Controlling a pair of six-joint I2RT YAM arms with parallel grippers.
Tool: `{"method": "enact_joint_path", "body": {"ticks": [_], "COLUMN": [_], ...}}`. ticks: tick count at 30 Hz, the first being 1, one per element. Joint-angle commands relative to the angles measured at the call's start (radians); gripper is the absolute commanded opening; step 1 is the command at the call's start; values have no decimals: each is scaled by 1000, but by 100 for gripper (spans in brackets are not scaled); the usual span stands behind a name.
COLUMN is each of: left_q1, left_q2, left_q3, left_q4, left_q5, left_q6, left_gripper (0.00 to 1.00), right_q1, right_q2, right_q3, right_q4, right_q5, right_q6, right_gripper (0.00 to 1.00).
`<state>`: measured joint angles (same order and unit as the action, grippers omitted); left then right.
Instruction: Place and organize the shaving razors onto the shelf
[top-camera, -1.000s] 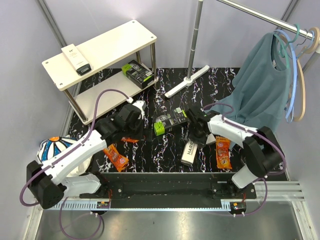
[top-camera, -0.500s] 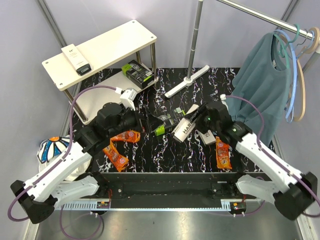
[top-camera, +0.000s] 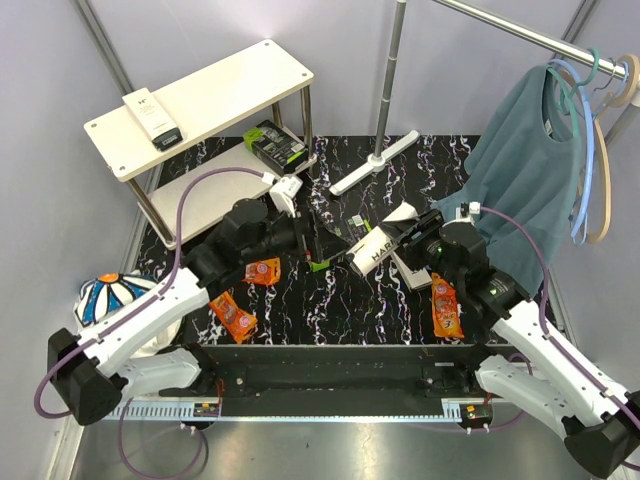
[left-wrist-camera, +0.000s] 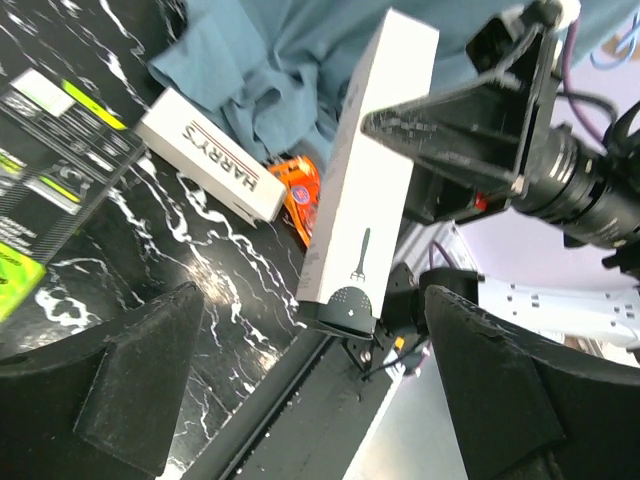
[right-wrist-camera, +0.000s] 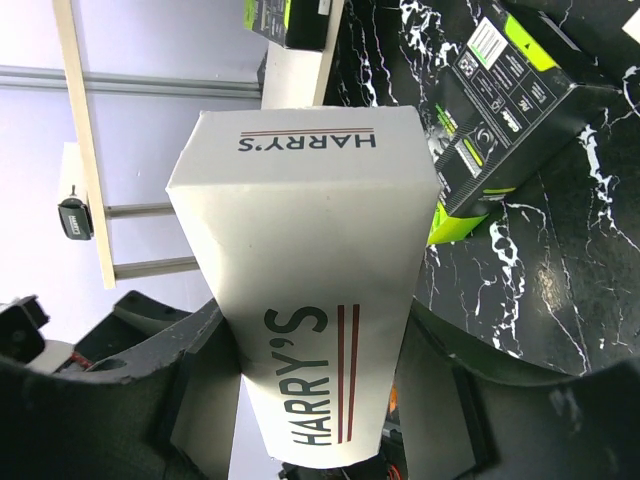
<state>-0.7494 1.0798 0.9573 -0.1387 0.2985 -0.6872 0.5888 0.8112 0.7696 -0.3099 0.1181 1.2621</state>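
R gripper (top-camera: 390, 247) is clamped on a white HARRY'S box (top-camera: 372, 252). It is held tilted off the table (top-camera: 300, 300) at mid-scene, w/ its black end pointed toward the L gripper (top-camera: 306, 238). In the R wrist view the box is seen pinched across its width betw. both fingers (right-wrist-camera: 205, 400).

L gripper is spread wide, w/ nothing betw. its fingers (left-wrist-camera: 140, 380). It is faced toward the box's black end and kept just apart from it.

A black-and-green pack (top-camera: 325, 248) is lying on the table below the gap betw. the two grippers, partly hidden by the L one. A 2nd box (left-wrist-camera: 210, 170) is laid flat on the table under the R arm, beside an orange packet (top-camera: 445, 305). Two more orange packets (top-camera: 262, 270) (top-camera: 232, 316) are seen by the L arm.

The shelf (top-camera: 265, 70) is set at back left. A 3rd box (top-camera: 152, 115) is placed on its top board near the L end, and a 2nd green pack (top-camera: 276, 143) on the lower board at the R end.

A white rack foot (top-camera: 375, 163) is lying behind the grippers. A teal shirt (top-camera: 525, 170) is hung from the rail (top-camera: 520, 35) at back R.
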Motion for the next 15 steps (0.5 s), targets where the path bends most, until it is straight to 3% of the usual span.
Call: {"method": "enact_joint_path", "body": {"ticks": [1, 15], "left_q1": [-27, -142], "left_q2": [31, 170], "left_q3": [49, 169], "left_q4": [79, -71], "left_q5": [63, -31], "left_q6": [20, 155], "left_gripper": [93, 87], "right_q1": [-3, -3], "right_q2": [-3, 57], "right_q3": [31, 73], "right_q4": [65, 43], "right_q5": [28, -14], "right_q6": [16, -9], "right_gripper": [35, 35]}}
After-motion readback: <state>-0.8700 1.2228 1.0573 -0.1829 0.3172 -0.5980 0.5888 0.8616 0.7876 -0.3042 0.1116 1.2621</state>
